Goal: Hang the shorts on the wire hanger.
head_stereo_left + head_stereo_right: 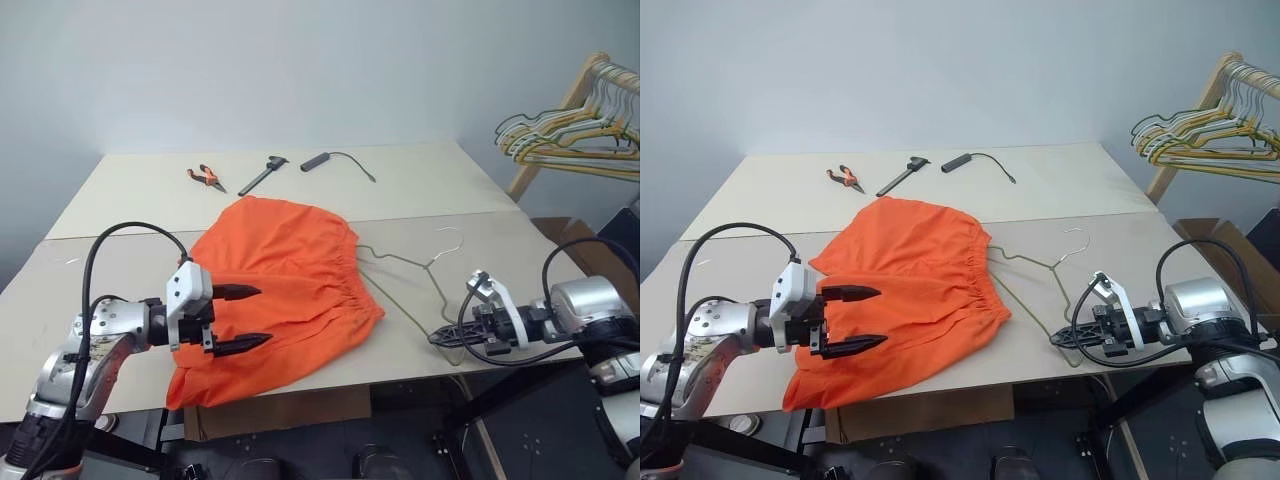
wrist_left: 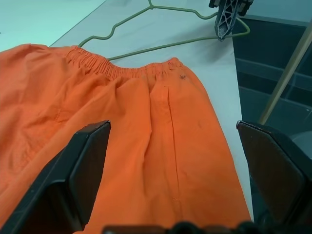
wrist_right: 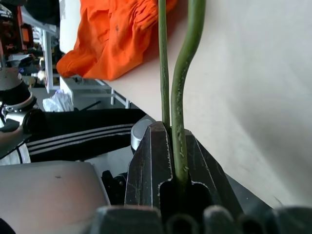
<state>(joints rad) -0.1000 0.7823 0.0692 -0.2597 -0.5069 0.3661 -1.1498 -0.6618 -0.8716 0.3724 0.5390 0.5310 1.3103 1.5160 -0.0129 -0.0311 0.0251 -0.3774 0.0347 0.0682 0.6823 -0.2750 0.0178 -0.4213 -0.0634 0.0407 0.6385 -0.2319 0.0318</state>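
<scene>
The orange shorts (image 1: 285, 270) lie flat on the table, waistband toward the right, one leg hanging over the near edge. My left gripper (image 1: 265, 315) hovers open over their near left part, fingers pointing right; the left wrist view has the fabric (image 2: 146, 146) between and beyond its fingers. The thin wire hanger (image 1: 405, 262) lies on the table just right of the waistband, hook (image 1: 452, 236) pointing away. My right gripper (image 1: 447, 338) is shut on the hanger's near corner at the table's front edge, and the wire (image 3: 183, 97) runs out from the closed jaws.
At the back of the table (image 1: 430, 185) lie orange-handled pliers (image 1: 205, 177), a black tool (image 1: 263, 174) and a black handle with a cord (image 1: 318, 160). A wooden rack with bunched hangers (image 1: 575, 135) stands at the far right, a cardboard box (image 1: 570, 238) below it.
</scene>
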